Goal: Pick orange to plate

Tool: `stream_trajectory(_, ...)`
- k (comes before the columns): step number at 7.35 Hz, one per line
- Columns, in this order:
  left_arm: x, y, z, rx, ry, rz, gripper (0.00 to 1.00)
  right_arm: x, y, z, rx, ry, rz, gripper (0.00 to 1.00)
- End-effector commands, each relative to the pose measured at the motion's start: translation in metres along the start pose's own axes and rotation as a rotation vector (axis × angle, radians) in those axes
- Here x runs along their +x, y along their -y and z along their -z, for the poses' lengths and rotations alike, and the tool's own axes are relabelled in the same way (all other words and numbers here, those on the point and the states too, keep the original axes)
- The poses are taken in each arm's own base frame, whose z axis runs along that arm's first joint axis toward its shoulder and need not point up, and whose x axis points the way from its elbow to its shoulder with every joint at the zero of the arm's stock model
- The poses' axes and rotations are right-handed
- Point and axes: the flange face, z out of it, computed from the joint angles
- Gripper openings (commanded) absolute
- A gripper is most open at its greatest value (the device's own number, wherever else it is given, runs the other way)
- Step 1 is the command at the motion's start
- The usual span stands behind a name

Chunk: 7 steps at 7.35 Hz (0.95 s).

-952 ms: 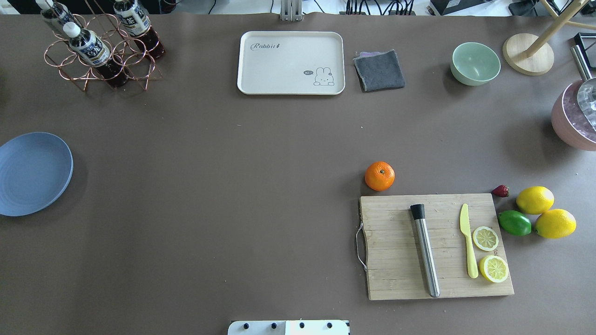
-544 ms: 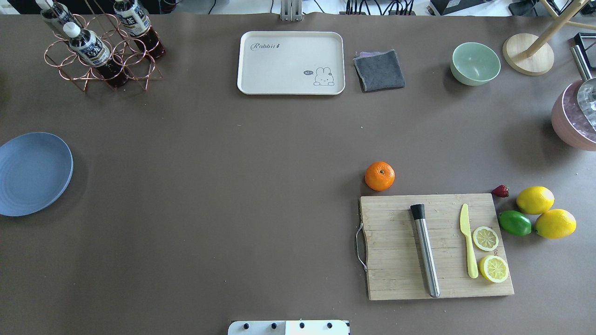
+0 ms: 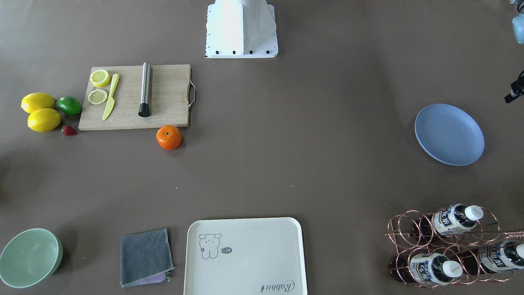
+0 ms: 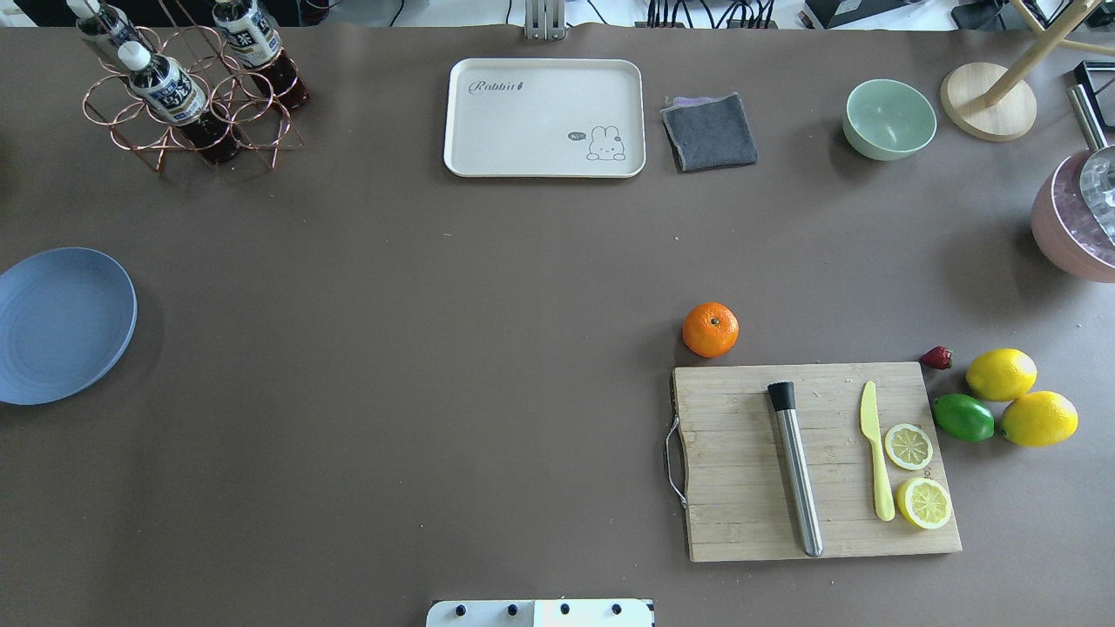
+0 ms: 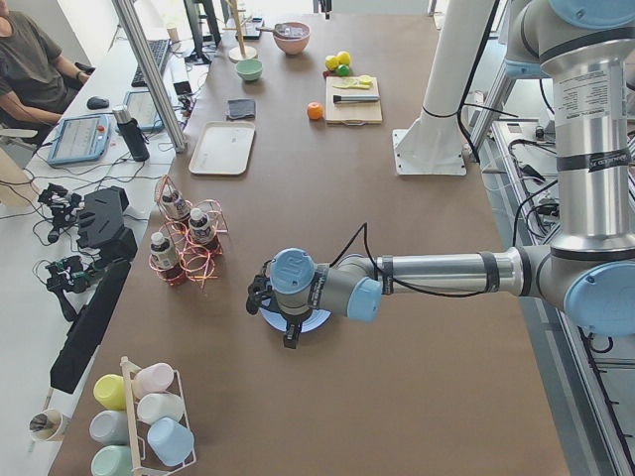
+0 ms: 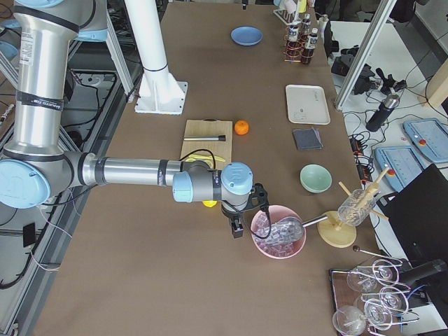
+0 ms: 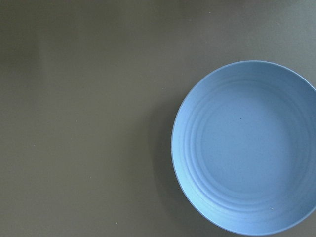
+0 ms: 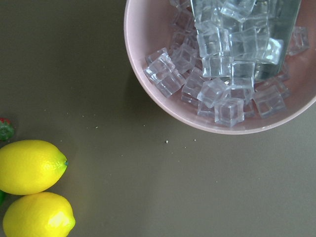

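The orange rests on the brown table just beyond the cutting board's far left corner, and it also shows as the orange in the front-facing view. The blue plate lies at the table's far left edge with nothing on it; the left wrist view looks straight down on the plate. My left gripper hangs over the plate, and my right gripper hangs beside the pink ice bowl. Both show only in the side views, and both are open.
A wooden cutting board carries a metal muddler, a yellow knife and lemon slices. Two lemons, a lime and a strawberry lie to its right. The pink ice bowl, mint bowl, grey cloth, cream tray and bottle rack line the far side.
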Motion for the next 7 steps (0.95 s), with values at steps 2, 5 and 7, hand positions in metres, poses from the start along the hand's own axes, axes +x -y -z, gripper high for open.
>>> stream_trajectory(2, 0.006, 0.019, -0.060, -0.011, -0.026, -0.007, 0.93, 0.000, -0.008, -0.006, -0.010, 0.020, -0.007, 1.00)
stream_trajectory(5, -0.004, 0.036, -0.091, -0.031, -0.031, -0.013, 0.91, 0.000, -0.013, -0.008, -0.018, 0.020, -0.004, 1.00)
stream_trajectory(7, 0.009, 0.035, -0.104, -0.049, -0.040, -0.043, 0.90, 0.001, -0.023, -0.013, -0.004, 0.016, 0.053, 1.00)
